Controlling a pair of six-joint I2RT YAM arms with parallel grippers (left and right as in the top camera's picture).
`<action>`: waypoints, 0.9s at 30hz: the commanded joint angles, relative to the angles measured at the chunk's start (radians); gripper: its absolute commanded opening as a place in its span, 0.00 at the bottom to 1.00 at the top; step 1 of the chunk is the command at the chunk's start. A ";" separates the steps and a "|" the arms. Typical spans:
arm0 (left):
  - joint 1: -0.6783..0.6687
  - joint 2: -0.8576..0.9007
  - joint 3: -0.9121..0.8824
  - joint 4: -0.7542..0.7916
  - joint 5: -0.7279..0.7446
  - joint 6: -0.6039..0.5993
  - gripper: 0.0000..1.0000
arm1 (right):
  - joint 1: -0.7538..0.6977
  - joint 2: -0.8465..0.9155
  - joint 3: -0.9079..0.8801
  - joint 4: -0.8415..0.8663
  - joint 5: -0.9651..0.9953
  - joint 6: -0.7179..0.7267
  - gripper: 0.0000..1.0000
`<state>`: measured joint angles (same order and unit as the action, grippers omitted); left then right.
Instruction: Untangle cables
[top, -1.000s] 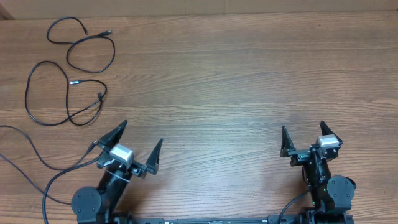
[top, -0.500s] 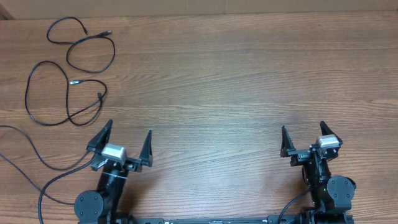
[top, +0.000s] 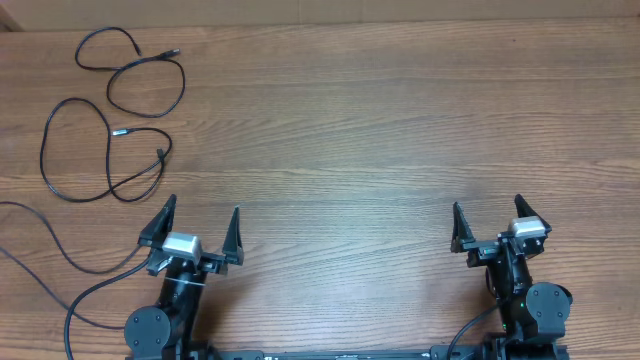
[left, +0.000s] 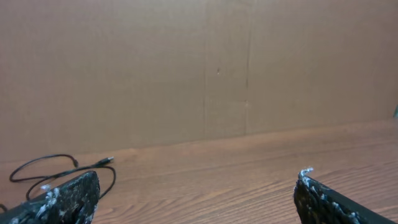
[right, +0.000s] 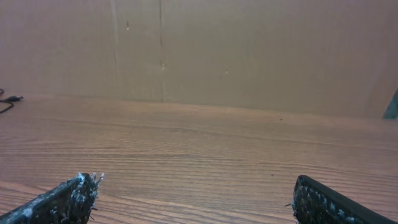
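The cables (top: 146, 62) are thin black cords lying in loose loops at the table's far left corner. One looping cord sits farther back, and a second one (top: 43, 150) is nearer, with small metal plug tips showing. My left gripper (top: 204, 204) stands open at the near left, just short of the nearest loop, with nothing between its fingers. The left wrist view (left: 199, 173) shows a cable (left: 93, 165) past its left finger. My right gripper (top: 487, 202) is open at the near right, far from the cords. In the right wrist view (right: 198, 179), only a plug end (right: 9, 99) shows at the left edge.
A thicker black arm cable (top: 50, 240) trails over the table at the near left, beside the left arm's base. A brown cardboard wall (left: 205, 62) stands along the table's far edge. Bare wood tabletop (top: 350, 130) lies between the two grippers.
My left gripper has swung left and straightened up, its fingers now pointing toward the far edge. The right gripper and the cables have not moved.
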<state>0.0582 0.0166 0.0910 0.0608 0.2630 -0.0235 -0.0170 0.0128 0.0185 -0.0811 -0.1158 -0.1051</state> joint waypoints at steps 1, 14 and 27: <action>-0.017 -0.014 -0.006 0.007 -0.051 -0.009 1.00 | 0.006 -0.010 -0.010 0.005 0.000 -0.001 1.00; -0.050 -0.014 -0.058 0.018 -0.117 -0.008 1.00 | 0.006 -0.010 -0.010 0.005 0.000 -0.001 1.00; -0.053 -0.014 -0.086 -0.029 -0.348 -0.157 0.99 | 0.006 -0.010 -0.010 0.005 0.000 -0.001 1.00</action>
<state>0.0124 0.0154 0.0116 0.0513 0.0074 -0.1291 -0.0170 0.0128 0.0181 -0.0807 -0.1158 -0.1047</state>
